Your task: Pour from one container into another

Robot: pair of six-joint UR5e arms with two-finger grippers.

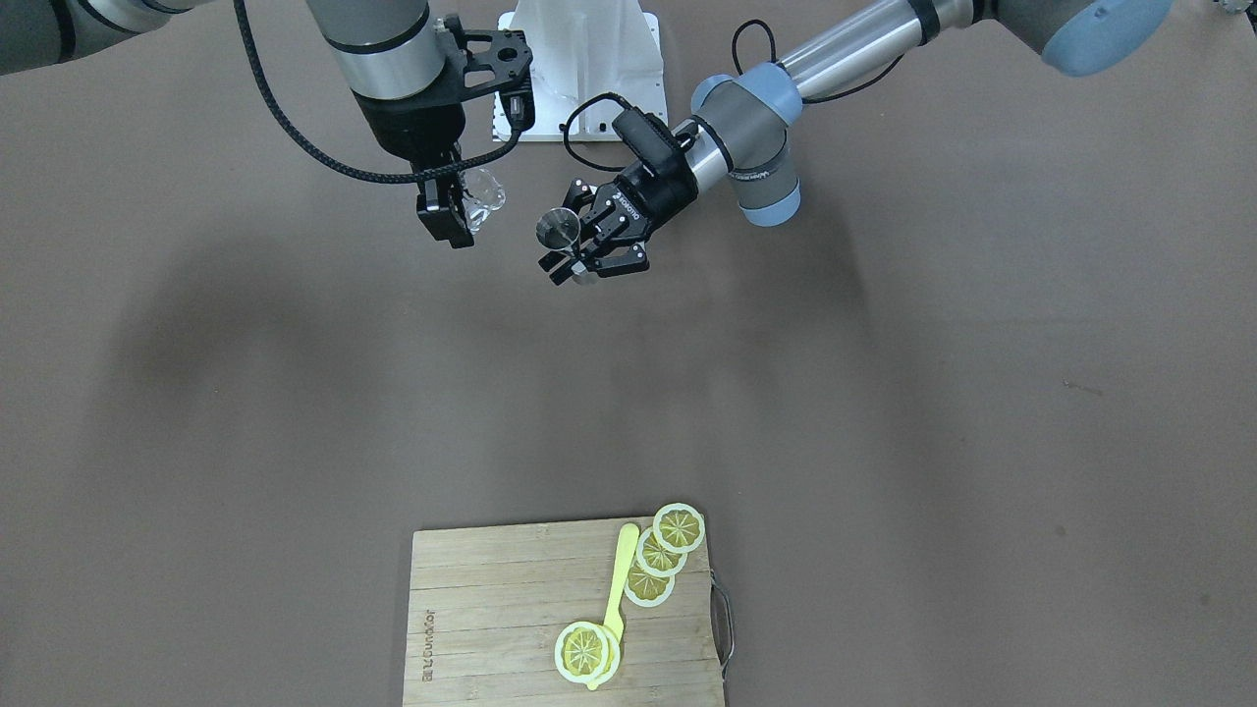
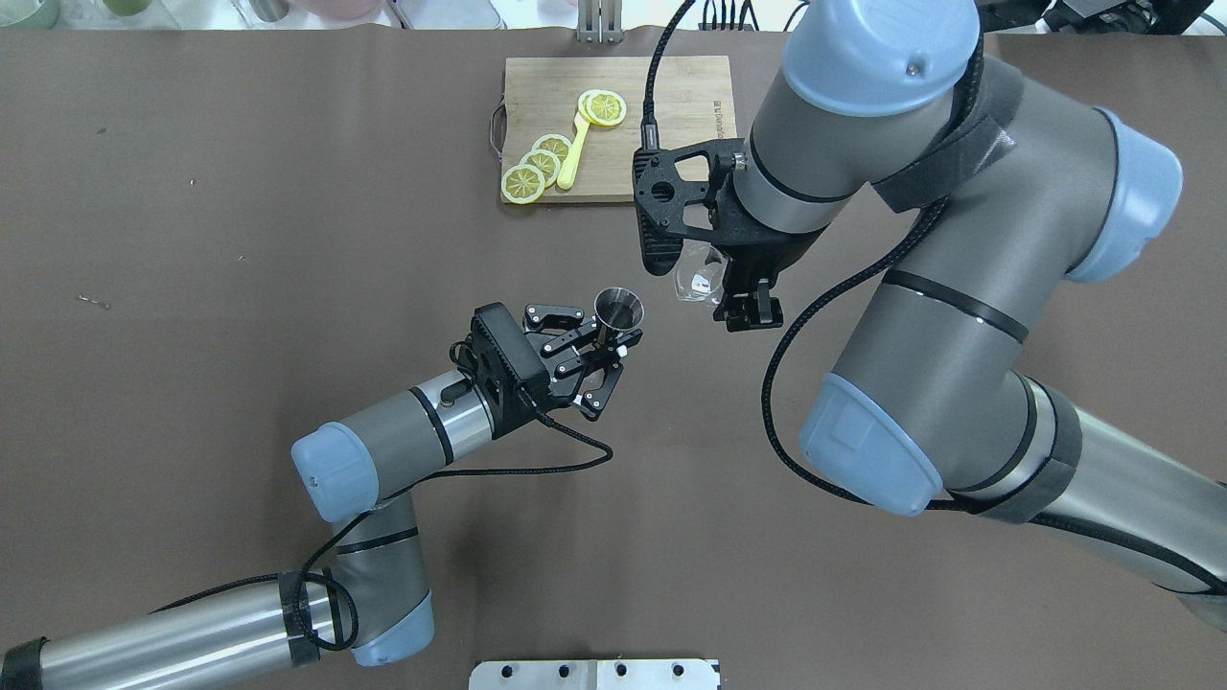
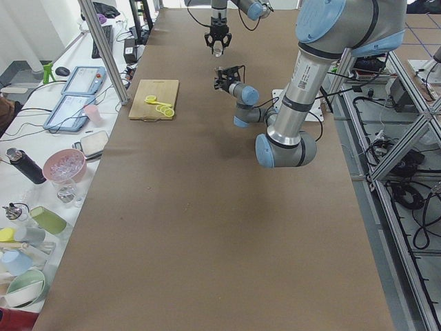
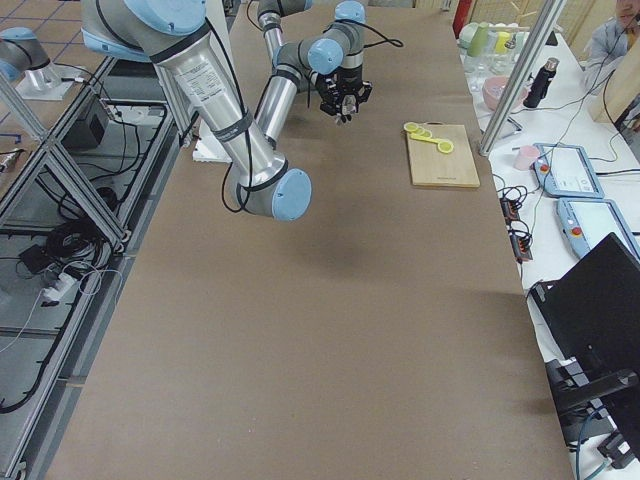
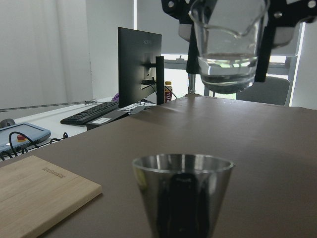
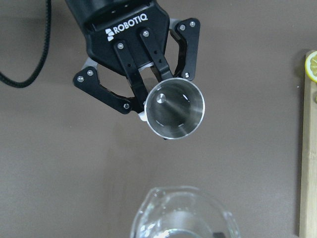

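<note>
Overhead exterior view: the left gripper (image 2: 606, 343) was seen just left of the frame's centre, its fingers clenched on the lower part of a steel cup (image 2: 619, 309). The cup was held off the table (image 2: 192, 287), upright, its open mouth facing up, which judging by the task made it the receiving vessel. To the right of it, apart and not touching, the right gripper (image 2: 744, 305) was clamped on a clear glass pitcher (image 2: 696, 278).

In the left wrist view the pitcher (image 5: 229, 54) was shown at the top of the frame, higher than the cup (image 5: 182, 193) and beyond it. It was kept level, with a small pool of clear liquid lying flat in its bottom, so no pour appeared to have begun. The height seemed chosen so that a tilt would carry the stream down into the cup, though the pitcher would first have to be brought over the rim.

In the right wrist view the cup (image 6: 173, 110) was seen from above: a bright, conical metal bowl that looked empty. The pitcher's rim (image 6: 183, 213) showed at the lower edge.

Further out, at the top of the overhead frame, a wooden board (image 2: 661, 105) with lemon slices (image 2: 604, 107) was left well clear.
</note>
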